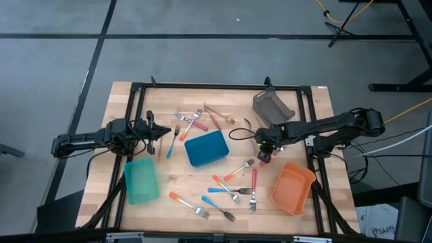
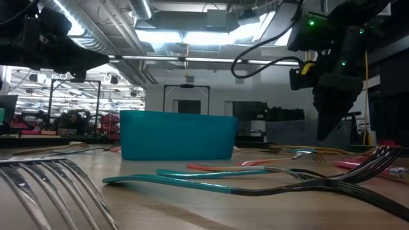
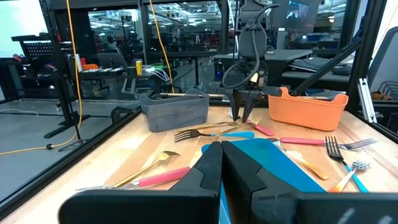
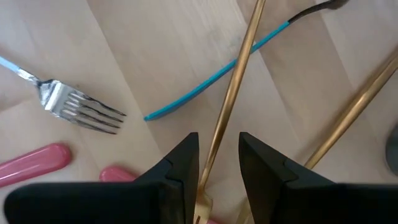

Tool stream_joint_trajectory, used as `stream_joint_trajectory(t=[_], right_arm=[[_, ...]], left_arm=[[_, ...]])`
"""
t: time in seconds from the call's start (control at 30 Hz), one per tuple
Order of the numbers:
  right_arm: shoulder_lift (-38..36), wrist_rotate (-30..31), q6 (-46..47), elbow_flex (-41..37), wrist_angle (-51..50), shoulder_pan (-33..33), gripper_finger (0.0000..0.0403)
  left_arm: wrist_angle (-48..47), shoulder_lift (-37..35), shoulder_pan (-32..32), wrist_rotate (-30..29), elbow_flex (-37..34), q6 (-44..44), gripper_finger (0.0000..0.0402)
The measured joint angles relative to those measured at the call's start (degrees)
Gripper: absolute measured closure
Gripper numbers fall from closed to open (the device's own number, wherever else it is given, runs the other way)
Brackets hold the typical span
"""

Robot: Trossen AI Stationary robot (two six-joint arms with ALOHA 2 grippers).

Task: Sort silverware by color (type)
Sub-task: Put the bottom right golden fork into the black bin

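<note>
Fifteen or so pieces of silverware (image 1: 254,183) to sort, none visibly in a bin as yet: loose across the middle and near edge of the table (image 1: 182,181), among the blue bin (image 1: 202,138), teal bin (image 1: 141,196), orange bin (image 1: 292,202) and grey bin (image 1: 272,106). Probably spread flat for easy reach from above. Over the right-centre of the table, between grey bin and orange bin: right gripper (image 1: 263,158), arm stretched in from the right edge, wrist bent, fingers pointing straight down. Fingers narrowly apart, one on each side of a gold utensil (image 4: 230,93), a sliver of gap beside its handle; set astride, by the look, to pinch the thin handle across its width. Gold utensil seemingly flat on the wood, crossing a blue-handled utensil (image 4: 211,84), with a fork head (image 4: 74,106) and pink handles (image 4: 31,163) just beside. Left gripper (image 1: 158,131) idle over the left side of the table, arm low and level, pointing toward the blue bin, fingers pressed together on nothing.
</note>
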Motion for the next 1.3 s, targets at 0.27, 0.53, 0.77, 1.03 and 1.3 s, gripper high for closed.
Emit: stream_joint_trajectory(t=[0.27, 0.53, 0.77, 1.03, 1.3], right_arm=[[3.8, 0.0, 0.0, 0.0, 0.0, 0.0, 0.0297], [7.3, -0.1, 0.0, 0.0, 0.0, 0.0, 0.0297], [7.7, -0.1, 0.0, 0.0, 0.2, 0.0, 0.0297], [7.7, -0.1, 0.0, 0.0, 0.2, 0.0, 0.0305], [7.7, -0.9, -0.2, 0.0, 0.4, 0.0, 0.0370]], left_arm=[[-0.1, 0.0, 0.0, 0.0, 0.0, 0.0, 0.0399], [-0.1, 0.0, 0.0, 0.0, 0.0, 0.0, 0.0399], [-0.1, 0.0, 0.0, 0.0, 0.0, 0.0, 0.0399], [-0.1, 0.0, 0.0, 0.0, 0.0, 0.0, 0.0399], [-0.1, 0.0, 0.0, 0.0, 0.0, 0.0, 0.0399]])
